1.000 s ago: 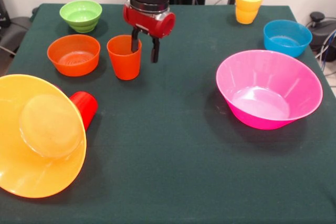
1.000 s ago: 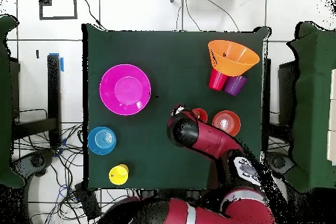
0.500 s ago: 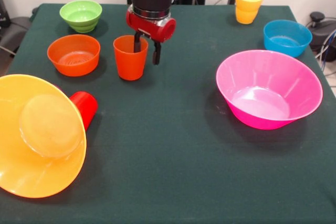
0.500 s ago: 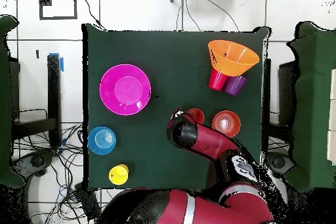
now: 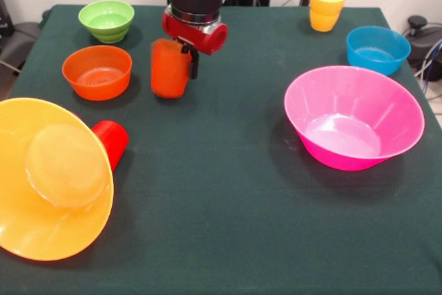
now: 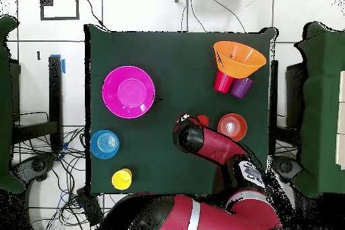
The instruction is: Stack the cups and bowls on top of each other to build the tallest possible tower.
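Observation:
My gripper (image 5: 186, 56) is shut on the wall of the orange cup (image 5: 168, 70), which hangs slightly tilted just above the cloth, beside the small orange bowl (image 5: 97, 72). In the overhead view the gripper (image 6: 186, 121) covers most of that orange cup (image 6: 202, 119). The large yellow-orange bowl (image 5: 48, 184) lies on its side at the front left, with the red cup (image 5: 110, 141) against it. The purple cup (image 6: 241, 88) shows only from overhead. The large pink bowl (image 5: 324, 153) stands upright at the right.
A small green bowl (image 5: 106, 20) stands at the far left. A yellow cup (image 5: 327, 6) and a small blue bowl (image 5: 377, 49) stand at the far right. Dark green cloth covers the table between the orange cup and the pink bowl.
The gripper has closed on the orange cup's wall. The cup, upright on the cloth before, has shifted slightly right, risen a little and tilted.

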Robot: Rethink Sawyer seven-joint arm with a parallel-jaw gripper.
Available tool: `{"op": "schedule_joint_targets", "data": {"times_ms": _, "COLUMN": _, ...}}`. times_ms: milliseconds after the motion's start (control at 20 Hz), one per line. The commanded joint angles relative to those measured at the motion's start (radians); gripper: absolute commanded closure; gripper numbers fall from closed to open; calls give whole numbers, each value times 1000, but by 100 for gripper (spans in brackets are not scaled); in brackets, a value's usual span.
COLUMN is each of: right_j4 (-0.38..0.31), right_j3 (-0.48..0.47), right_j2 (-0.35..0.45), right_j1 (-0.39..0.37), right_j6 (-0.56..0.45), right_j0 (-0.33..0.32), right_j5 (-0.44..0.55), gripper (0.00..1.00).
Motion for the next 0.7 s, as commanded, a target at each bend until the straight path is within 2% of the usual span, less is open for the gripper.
{"op": "schedule_joint_targets", "data": {"times_ms": 50, "right_j4": 0, "right_j3": -44, "right_j2": 60, "right_j1": 20, "right_j6": 118, "right_j0": 14, "right_j5": -2, "gripper": 100}}
{"op": "schedule_joint_targets", "data": {"times_ms": 300, "right_j4": 1, "right_j3": -36, "right_j2": 93, "right_j1": -8, "right_j6": 117, "right_j0": -9, "right_j5": 0, "gripper": 100}}
{"op": "schedule_joint_targets", "data": {"times_ms": 450, "right_j4": 12, "right_j3": -26, "right_j2": 86, "right_j1": -47, "right_j6": 129, "right_j0": 6, "right_j5": 10, "gripper": 100}}
{"op": "schedule_joint_targets", "data": {"times_ms": 700, "right_j4": 44, "right_j3": -39, "right_j2": 74, "right_j1": -154, "right_j6": 126, "right_j0": 33, "right_j5": 131, "gripper": 100}}
